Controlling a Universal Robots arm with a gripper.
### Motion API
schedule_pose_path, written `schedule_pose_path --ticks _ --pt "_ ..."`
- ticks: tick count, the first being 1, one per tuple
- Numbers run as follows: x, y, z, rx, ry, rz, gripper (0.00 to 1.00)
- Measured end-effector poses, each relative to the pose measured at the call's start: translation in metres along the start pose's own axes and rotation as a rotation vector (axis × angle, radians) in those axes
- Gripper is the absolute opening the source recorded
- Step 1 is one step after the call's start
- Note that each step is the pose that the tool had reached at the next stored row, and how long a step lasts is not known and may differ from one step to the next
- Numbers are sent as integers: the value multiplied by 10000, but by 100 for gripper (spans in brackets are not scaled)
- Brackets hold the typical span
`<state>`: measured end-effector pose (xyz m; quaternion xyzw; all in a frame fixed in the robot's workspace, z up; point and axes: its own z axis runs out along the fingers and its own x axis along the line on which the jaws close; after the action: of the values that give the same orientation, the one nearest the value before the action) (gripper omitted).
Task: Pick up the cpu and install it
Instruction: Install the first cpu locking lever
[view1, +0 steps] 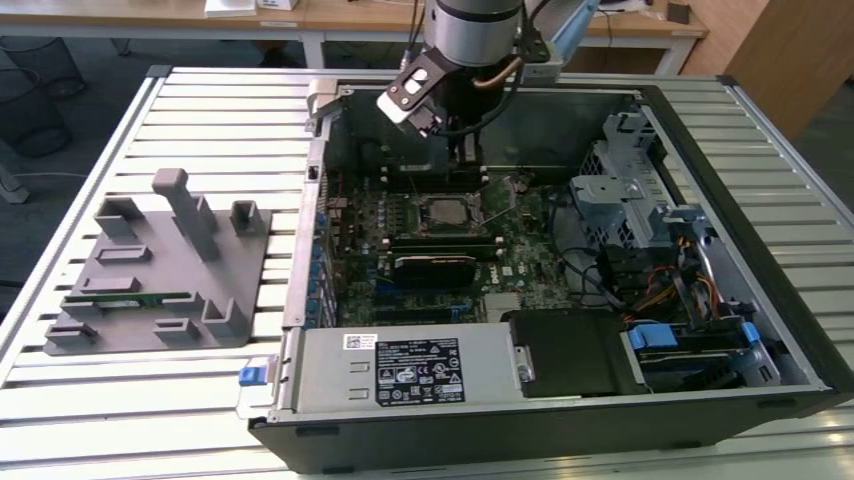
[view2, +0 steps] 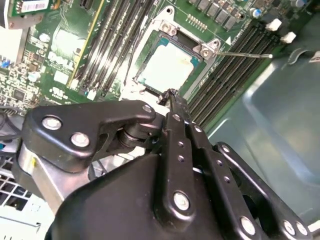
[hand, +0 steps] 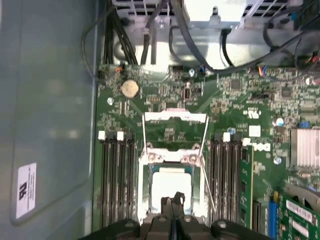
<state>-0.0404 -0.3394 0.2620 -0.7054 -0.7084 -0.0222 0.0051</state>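
While the tool hangs just above the socket with its fingers pressed together and nothing between them, the cpu already lies flat inside the socket frame, its silver top facing up. To finish this step well, I judge the chip should sit level in its recess with no corner riding up, and the thin lever wire beside it stays clear. Farther off, memory slots flank the socket.

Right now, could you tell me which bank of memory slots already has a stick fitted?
The bank of memory slots holding the green memory stick, between the cpu and the heatsink side; the other bank shows bare black slots.
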Motion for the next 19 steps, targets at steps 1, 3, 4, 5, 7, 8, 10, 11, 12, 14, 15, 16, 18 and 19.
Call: schedule_pose_path --ticks 1,3,4,5,7,8,10,11,12,14,15,16,18,19 --pt "-10 0 -1 1 0 -1 11" --pt "-28 -1 -1 1 -1 0 11" --pt "-30 -1 0 0 1 1 11" --pt "-30 0 0 0 0 2 11" --pt "-31 7 0 1 -1 1 11" --pt "-31 12 0 1 -1 1 11" --pt "-31 19 0 1 -1 1 11" --pt "-31 21 0 1 -1 0 11" --pt "-31 23 0 1 -1 1 11" --pt "-31 25 0 1 -1 1 11" --pt "-31 26 0 1 -2 2 11" --pt "-31 27 0 1 -1 1 11" --pt "-31 30 0 1 -1 0 11" --pt "-31 34 0 1 -1 -1 11"
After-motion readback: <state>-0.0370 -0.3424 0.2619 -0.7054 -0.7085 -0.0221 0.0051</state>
